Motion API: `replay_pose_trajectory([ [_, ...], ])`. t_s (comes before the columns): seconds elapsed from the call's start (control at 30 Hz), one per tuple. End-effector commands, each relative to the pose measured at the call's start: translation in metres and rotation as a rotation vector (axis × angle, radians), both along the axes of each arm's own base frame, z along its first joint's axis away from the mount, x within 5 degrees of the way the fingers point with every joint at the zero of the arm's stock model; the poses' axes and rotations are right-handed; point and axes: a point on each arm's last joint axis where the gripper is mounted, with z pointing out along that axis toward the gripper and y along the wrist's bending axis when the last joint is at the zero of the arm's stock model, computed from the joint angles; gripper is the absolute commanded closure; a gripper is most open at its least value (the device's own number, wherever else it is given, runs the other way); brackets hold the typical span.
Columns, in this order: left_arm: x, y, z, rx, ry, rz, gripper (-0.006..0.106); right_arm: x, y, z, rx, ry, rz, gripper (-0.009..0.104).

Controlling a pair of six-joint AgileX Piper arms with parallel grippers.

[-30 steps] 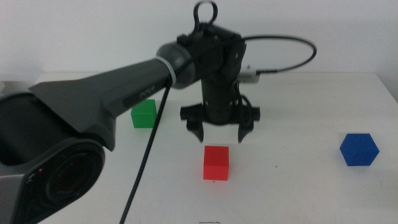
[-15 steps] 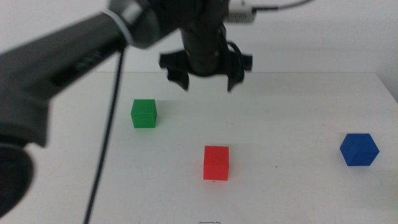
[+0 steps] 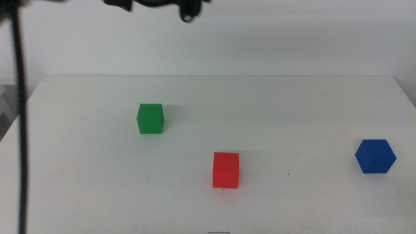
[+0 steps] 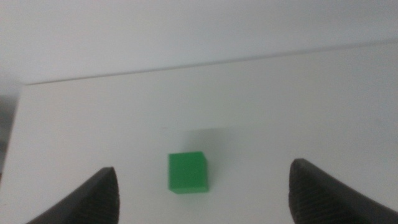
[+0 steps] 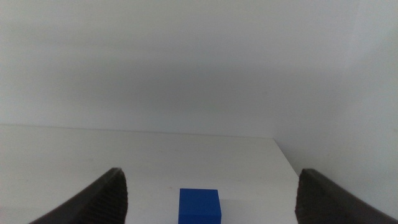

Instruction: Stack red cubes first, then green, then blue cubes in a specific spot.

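Green (image 4: 187, 172) | left gripper (image 4: 202, 196) fingers wide, high above | right gripper (image 5: 211, 199) wide, facing blue (image 5: 199, 206) | descend centred, square to faces, stack on red (image 3: 225, 169)

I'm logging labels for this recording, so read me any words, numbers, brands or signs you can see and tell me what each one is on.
None can be read.
The red cube, green cube and blue cube have plain faces.
The white table shows only a few tiny dark specks, no print.
The left gripper and right gripper show plain dark jaws, spread open, with no markings.
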Motion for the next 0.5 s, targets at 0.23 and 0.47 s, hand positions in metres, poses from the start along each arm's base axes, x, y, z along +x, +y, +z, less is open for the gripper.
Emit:
replay_pose_trajectory([
  [0.23,0.014,0.081,0.018,-0.088,0.097,0.053,0.007,-0.003,0.0,0.012,-0.025,-0.102,-0.008,0.024],
  [0.47,0.047,0.104,-0.011,-0.141,0.199,0.051,0.007,-0.003,0.0,0.012,-0.025,-0.102,-0.008,0.024],
])
